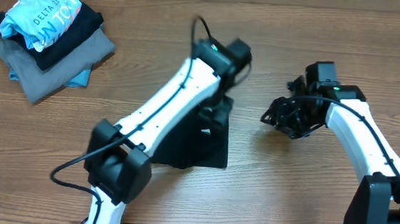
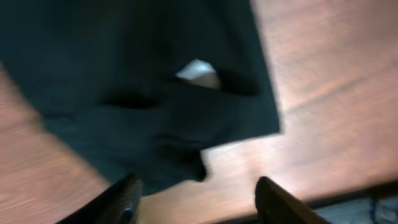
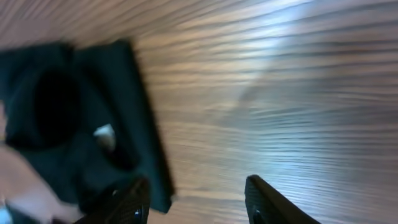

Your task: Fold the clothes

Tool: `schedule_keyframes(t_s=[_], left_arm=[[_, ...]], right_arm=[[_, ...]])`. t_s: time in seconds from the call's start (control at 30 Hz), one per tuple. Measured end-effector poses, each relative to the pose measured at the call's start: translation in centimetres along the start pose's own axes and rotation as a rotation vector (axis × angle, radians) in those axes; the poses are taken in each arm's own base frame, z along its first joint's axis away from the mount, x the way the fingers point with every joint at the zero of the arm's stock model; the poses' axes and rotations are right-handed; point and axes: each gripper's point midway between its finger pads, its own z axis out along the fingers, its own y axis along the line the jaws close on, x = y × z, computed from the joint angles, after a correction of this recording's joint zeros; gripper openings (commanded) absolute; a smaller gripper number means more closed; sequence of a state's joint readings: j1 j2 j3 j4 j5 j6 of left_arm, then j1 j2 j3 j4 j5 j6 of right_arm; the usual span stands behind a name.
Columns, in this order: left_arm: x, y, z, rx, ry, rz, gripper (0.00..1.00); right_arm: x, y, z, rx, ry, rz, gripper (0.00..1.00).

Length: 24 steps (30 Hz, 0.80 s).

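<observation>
Looks like I'm between folds: the plain black soft-fabric garment [image 1: 199, 146] lies part-folded mid wooden counter [image 1: 265, 196], left hand [image 2: 198, 202] and right hand [image 3: 196, 199] both spread and empty, so next I'd need a clean pinch on an edge.

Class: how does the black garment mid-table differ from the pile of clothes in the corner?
The black garment is one piece lying flat; the pile stacks several folded pieces. The black garment is one dark colour; the pile mixes grey, black and printed light blue. Both are soft fabric on the table.
</observation>
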State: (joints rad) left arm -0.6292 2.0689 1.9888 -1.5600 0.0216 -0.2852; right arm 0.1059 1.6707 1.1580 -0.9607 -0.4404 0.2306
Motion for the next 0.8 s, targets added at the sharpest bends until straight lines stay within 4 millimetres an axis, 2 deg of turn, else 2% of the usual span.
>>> schedule_keyframes(t_s=[0.07,0.17,0.27,0.33,0.37,0.47,0.53,0.7,0.73,0.77,0.8], left_arm=[[-1.1,1.9,-0.9,-0.03,-0.042,-0.029,0.62],[-2.2,4.3,-1.0,-0.06,-0.071,-0.044,0.58],[-3.0,6.0,-0.2,-0.067,-0.085,-0.034,0.57],[-3.3,6.3,1.0,-0.049,-0.08,0.004,0.58],[-3.2,6.2,1.5,-0.037,-0.069,0.019,0.57],[-2.2,5.7,3.9,0.01,-0.013,0.081,0.47],[-1.7,5.2,5.1,0.041,0.008,0.117,0.36],[-2.1,2.6,5.8,0.195,-0.021,0.205,0.27],[-2.3,1.9,5.7,0.23,-0.032,0.219,0.26],[-2.3,1.8,5.7,0.239,-0.034,0.221,0.25],[-2.4,1.4,5.6,0.261,-0.04,0.228,0.25]], right_arm=[[0.7,1.3,0.5,-0.021,0.02,-0.056,0.53],[1.5,4.1,1.6,-0.057,0.033,-0.168,0.54],[2.0,6.7,2.8,-0.094,0.017,-0.278,0.58],[3.2,7.8,3.9,-0.103,0.031,-0.335,0.59],[4.0,8.0,4.5,-0.103,0.047,-0.353,0.59],[6.1,8.1,6.1,-0.1,0.087,-0.378,0.6],[6.5,8.0,6.8,-0.102,0.087,-0.377,0.61],[6.4,7.8,7.7,-0.115,0.062,-0.352,0.61],[6.2,7.9,7.9,-0.118,0.057,-0.347,0.59],[6.1,7.9,8.0,-0.119,0.056,-0.344,0.49],[6.0,7.9,8.3,-0.118,0.056,-0.337,0.45]])
